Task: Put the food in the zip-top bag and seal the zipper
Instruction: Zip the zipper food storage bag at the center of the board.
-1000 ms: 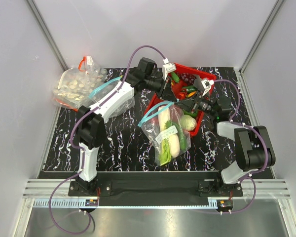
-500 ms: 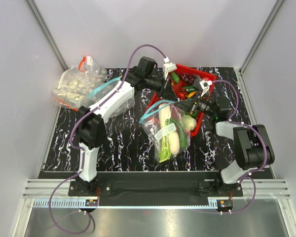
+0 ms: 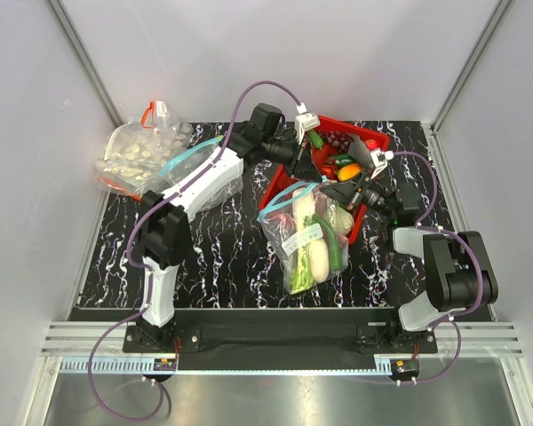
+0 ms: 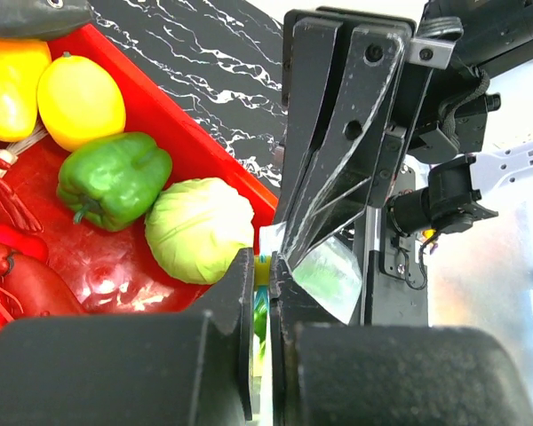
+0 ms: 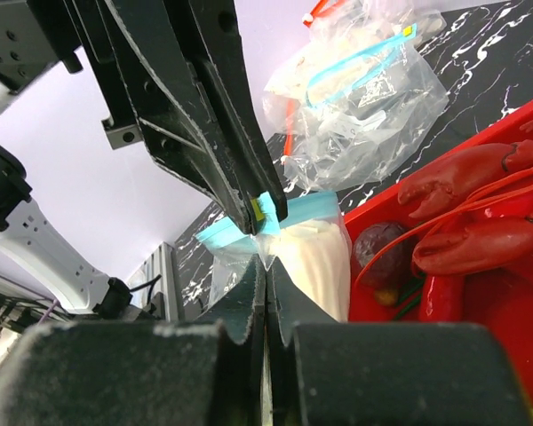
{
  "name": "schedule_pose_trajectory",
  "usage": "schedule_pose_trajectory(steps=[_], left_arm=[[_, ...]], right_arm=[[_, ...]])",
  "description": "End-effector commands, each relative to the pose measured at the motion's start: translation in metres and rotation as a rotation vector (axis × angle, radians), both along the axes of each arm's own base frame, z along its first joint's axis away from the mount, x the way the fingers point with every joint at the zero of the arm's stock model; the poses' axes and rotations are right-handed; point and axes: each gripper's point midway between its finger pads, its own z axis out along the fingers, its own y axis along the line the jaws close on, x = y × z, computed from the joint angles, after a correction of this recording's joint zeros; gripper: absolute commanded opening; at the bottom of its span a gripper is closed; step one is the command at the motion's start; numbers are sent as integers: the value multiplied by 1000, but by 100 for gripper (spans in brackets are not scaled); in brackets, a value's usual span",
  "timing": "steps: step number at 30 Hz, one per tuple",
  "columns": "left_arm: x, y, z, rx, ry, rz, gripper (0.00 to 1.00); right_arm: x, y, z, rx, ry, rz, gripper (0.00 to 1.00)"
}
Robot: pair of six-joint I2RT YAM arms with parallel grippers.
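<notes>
The zip-top bag (image 3: 284,232) hangs from the two grippers above the black marbled table (image 3: 222,257), just in front of the red basket (image 3: 373,139). Its mouth end is raised over the basket's near rim and its closed end points toward the arm bases. Inside it, seen through the clear plastic, are a long leek (image 3: 299,213) with its green leaves toward the bottom of the bag, a white radish (image 3: 318,257) beside it, and a dark green piece (image 3: 335,253) on the right. A white label sits across the front of the bag. The teal zipper (image 3: 284,193) curves along the raised mouth. The left gripper (image 4: 263,266) comes in from the far side, its fingers pressed together on the zipper strip; the right wrist view shows the teal strip clamped at their tips. The right gripper (image 5: 265,275) meets it from the other side, its fingers closed tightly on the clear plastic of the bag just below the strip, so the two grippers nearly touch tip to tip. The basket holds a pale cabbage (image 4: 200,229), a green pepper (image 4: 114,177), yellow lemons (image 4: 80,102) and a red lobster (image 5: 480,235). At the far left of the table lies a second clear bag (image 3: 133,155) with a red strip and small white pieces inside.
</notes>
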Motion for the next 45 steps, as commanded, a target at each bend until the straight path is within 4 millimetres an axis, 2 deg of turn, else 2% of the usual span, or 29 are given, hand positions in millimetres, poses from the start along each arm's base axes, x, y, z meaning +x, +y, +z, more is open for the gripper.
schedule_pose_trajectory(steps=[1,11,18,20,29,33,37,45], left_arm=[[10,18,23,-26,-63,49,0],[7,17,16,-42,-45,31,1],[9,19,-3,-24,-31,49,1],[10,18,-5,-30,-32,54,1],[12,19,-24,-20,-5,60,1],[13,25,-27,-14,2,74,0],[11,34,-23,-3,-9,100,0],[6,56,-31,53,-12,174,0]], right_arm=[[13,-20,21,51,-83,-91,0],[17,-29,23,19,-83,-171,0],[21,-43,22,42,-68,-262,0],[26,-61,22,50,-62,-328,0],[31,-88,17,95,-29,-433,0],[34,-99,10,87,8,-488,0],[34,-109,13,66,-2,-551,0],[35,-120,9,48,20,-611,0]])
